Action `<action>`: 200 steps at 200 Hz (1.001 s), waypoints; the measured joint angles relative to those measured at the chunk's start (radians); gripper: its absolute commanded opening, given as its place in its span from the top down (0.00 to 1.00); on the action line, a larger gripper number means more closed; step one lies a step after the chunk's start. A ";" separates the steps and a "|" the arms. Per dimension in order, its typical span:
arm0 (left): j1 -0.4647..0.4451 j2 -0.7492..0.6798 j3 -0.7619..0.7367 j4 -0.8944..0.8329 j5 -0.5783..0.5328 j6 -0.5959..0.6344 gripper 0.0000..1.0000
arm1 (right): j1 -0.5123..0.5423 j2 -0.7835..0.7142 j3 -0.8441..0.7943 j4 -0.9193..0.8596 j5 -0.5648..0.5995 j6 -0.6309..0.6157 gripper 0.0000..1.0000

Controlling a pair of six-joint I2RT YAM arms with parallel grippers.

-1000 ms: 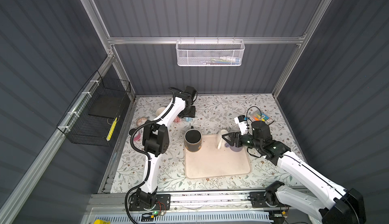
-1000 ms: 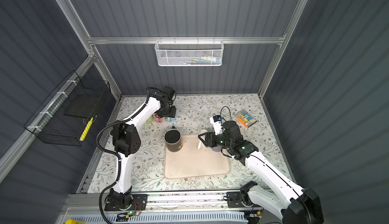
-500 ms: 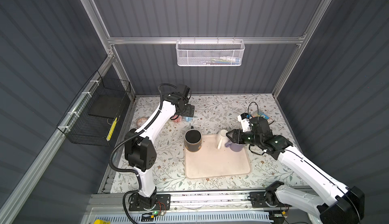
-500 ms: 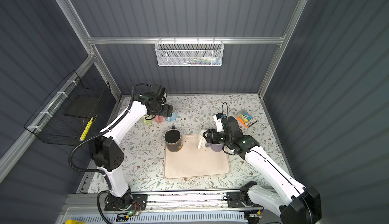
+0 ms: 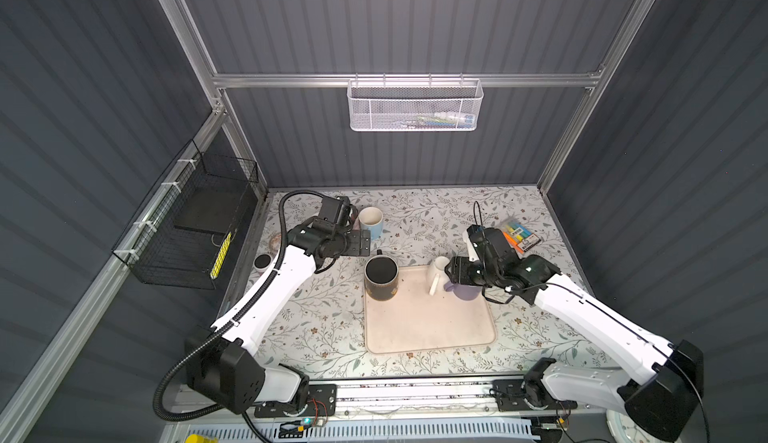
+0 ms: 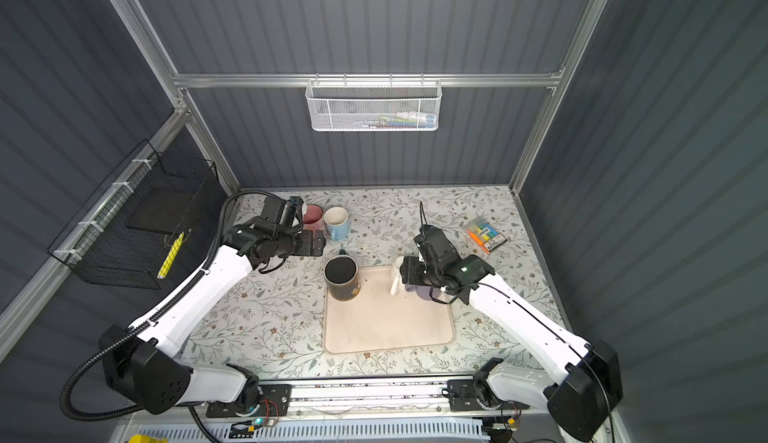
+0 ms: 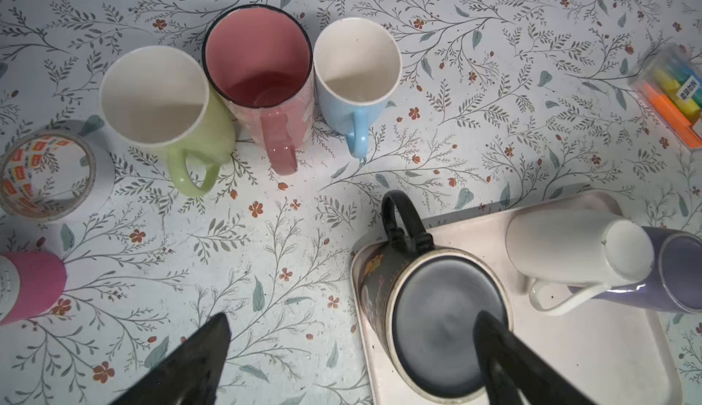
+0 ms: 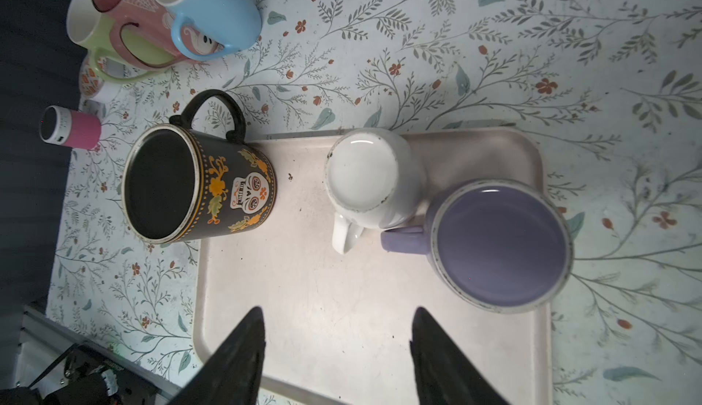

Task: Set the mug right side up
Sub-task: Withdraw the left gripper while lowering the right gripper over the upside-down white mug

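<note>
Three mugs stand bottom up on the beige tray [image 5: 428,328]: a black skull mug [image 5: 381,278] [image 8: 197,186], a white mug [image 5: 438,272] [image 8: 364,175] and a purple mug [image 5: 465,293] [image 8: 497,243]. The white and purple mugs touch. My right gripper [image 5: 451,274] [image 8: 338,310] hangs open over the tray beside these two, holding nothing. My left gripper [image 5: 359,243] [image 7: 351,315] is wide open and empty, above the table between the black mug [image 7: 437,319] and the upright blue mug [image 5: 370,220] [image 7: 353,76].
An upright pink mug [image 7: 262,64] and green mug [image 7: 159,99] stand beside the blue one at the back left. A tape roll [image 7: 45,175] and a pink cylinder [image 5: 262,261] lie further left. A highlighter pack [image 5: 517,235] sits at the back right.
The left gripper has opened wide and drawn back from the upright mugs toward the black mug, rising higher. The right gripper stays over the tray, jaws slightly narrower.
</note>
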 measured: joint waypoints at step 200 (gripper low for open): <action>0.000 -0.356 -0.201 0.040 0.104 -0.024 0.00 | 0.119 0.301 0.120 -0.034 0.113 0.151 0.43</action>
